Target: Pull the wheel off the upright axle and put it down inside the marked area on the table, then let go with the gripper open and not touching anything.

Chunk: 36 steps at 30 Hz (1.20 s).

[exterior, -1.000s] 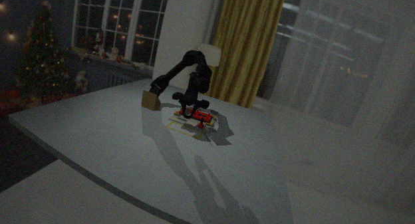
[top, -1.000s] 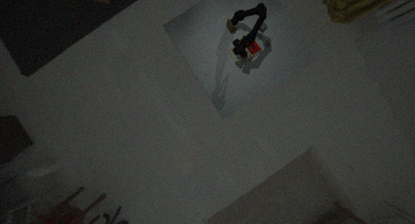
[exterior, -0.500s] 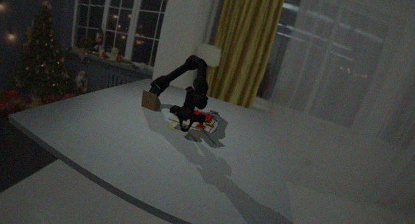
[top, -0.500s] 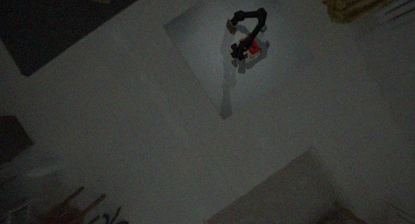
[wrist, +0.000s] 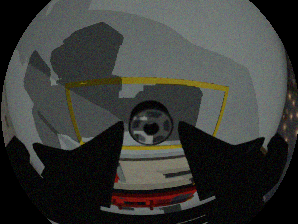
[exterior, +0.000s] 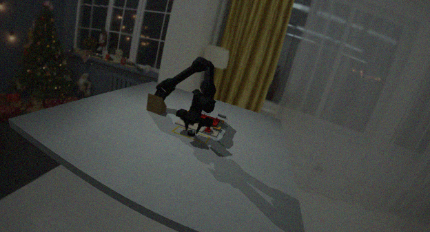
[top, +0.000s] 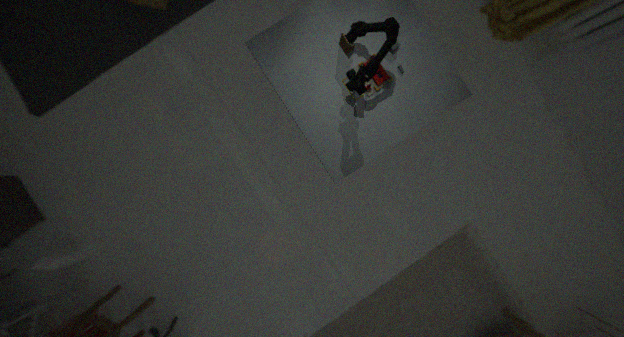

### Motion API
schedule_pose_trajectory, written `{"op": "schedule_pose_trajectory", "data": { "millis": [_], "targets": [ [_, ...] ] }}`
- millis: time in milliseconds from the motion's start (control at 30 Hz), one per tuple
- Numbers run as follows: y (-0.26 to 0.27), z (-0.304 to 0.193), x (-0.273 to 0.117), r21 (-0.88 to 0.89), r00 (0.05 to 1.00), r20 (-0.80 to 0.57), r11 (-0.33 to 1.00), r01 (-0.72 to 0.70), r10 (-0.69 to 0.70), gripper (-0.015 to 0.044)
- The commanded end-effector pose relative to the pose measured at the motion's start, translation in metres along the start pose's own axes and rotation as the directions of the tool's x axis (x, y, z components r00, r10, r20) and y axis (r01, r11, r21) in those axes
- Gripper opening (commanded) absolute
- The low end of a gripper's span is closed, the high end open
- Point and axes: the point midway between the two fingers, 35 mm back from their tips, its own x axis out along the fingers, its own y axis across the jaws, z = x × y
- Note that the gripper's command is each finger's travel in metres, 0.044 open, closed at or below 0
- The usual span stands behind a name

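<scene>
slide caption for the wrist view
Gripper open around the wheel, which sits inside the yellow marked area.

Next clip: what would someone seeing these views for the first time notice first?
The black arm bent low over the pale table, its end effector opening around a small grey wheel. In the wrist view the wheel lies just inside the near edge of the yellow-outlined area. Behind it sits a red fixture, and yellow curtains glow in the dim room.
</scene>
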Motion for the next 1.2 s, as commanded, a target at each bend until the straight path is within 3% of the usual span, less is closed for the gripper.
{"op": "schedule_pose_trajectory", "data": {
  "millis": [0, 133, 233, 433, 600, 1167],
  "targets": [
    [0.001, 0.002, -0.017, -0.004, 1.0, 0.005, 1.0, -0.003, 0.003, 0.03],
    [0.0, 0.001, -0.055, -0.002, 1.0, 0.004, 1.0, -0.003, 0.003, 0.03],
    [0.0, 0.001, -0.058, -0.001, 1.0, 0.004, 1.0, -0.003, 0.003, 0.03],
    [-0.044, -0.015, -0.084, 0.004, 1.0, 0.009, 1.0, -0.006, 0.006, 0.044],
    [-0.081, -0.033, -0.103, 0.002, 1.0, 0.003, 1.0, 0.001, -0.001, 0.044],
    [-0.081, -0.033, -0.103, 0.002, 1.0, 0.003, 1.0, 0.001, -0.001, 0.044]
  ]
}}
